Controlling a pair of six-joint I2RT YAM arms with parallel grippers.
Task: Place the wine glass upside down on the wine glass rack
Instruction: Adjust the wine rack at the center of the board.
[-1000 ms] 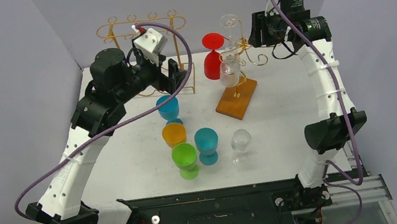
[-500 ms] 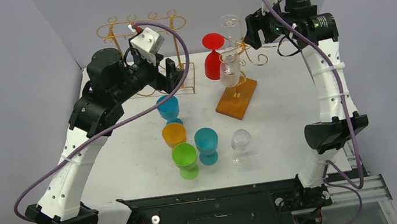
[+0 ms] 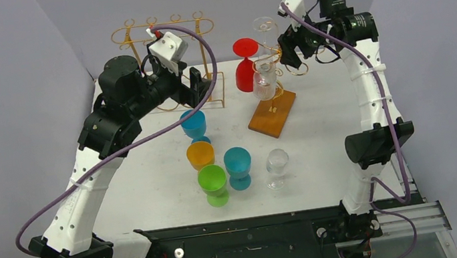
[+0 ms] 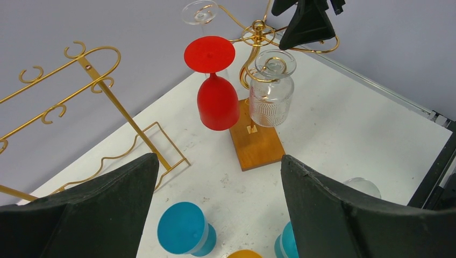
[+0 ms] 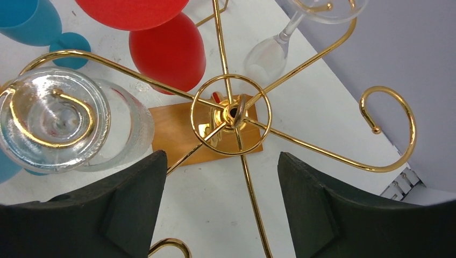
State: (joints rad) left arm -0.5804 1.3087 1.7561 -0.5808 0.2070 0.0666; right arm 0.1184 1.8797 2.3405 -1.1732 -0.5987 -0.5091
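Note:
The gold spiral wine glass rack (image 3: 279, 49) stands on a wooden base (image 3: 272, 115) at the back centre. A red glass (image 3: 244, 64), a patterned clear glass (image 3: 265, 80) and a thin clear glass (image 3: 263, 27) hang on it upside down. My right gripper (image 3: 287, 50) is open and empty, just above the rack's right side. In the right wrist view its jaws (image 5: 220, 156) stand wide beside the rack's hub (image 5: 231, 114). My left gripper (image 3: 197, 90) is open and empty above a blue glass (image 3: 194, 124); its wrist view (image 4: 219, 161) shows the rack (image 4: 258, 32) ahead.
A second gold wire rack (image 3: 162, 37) stands at the back left, behind my left gripper. Orange (image 3: 200, 153), green (image 3: 213, 184), teal (image 3: 238, 165) and clear (image 3: 277, 164) glasses stand upright mid-table. Grey walls close in the back and sides.
My right gripper has turned but hardly moved, staying by the rack's right arms. My left arm has barely shifted.

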